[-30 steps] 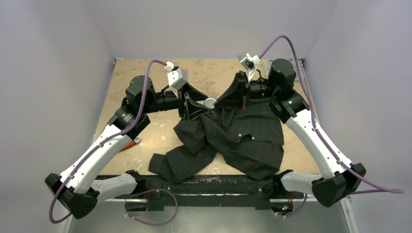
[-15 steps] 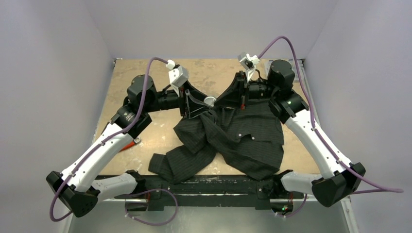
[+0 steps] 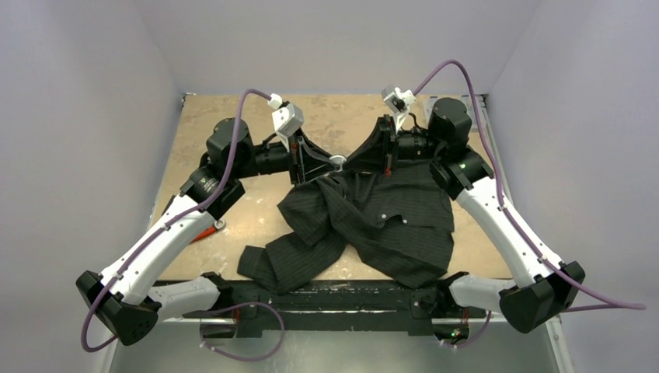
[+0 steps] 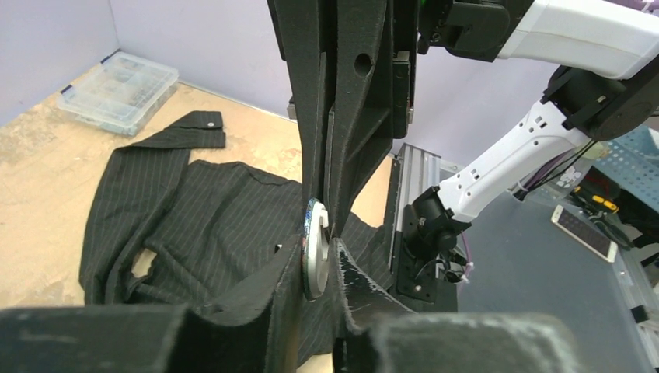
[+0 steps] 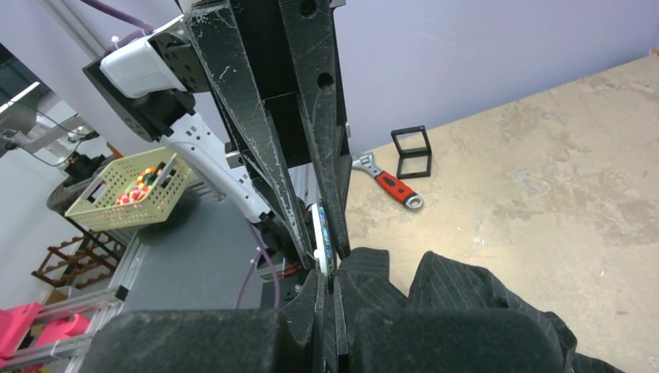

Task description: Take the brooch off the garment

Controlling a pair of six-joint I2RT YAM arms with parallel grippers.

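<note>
Robotics lab, no doubt: plain pale walls (image 3: pixel 334 39) box in a scuffed board counter (image 3: pixel 334 116), a red-handled wrench (image 5: pixel 391 185) lies out, there's a clear parts box (image 4: pixel 120 92), and a yellow basket (image 5: pixel 124 203) sits beyond.

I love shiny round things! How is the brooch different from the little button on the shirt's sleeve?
Size: the brooch is much bigger, and the button is tiny.
Colour: the brooch is silvery and the button is pale.
Pose: the brooch stands on edge, pinched in the right gripper, while the button lies flat on the shirt, with nothing touching it.
Both are round.
</note>
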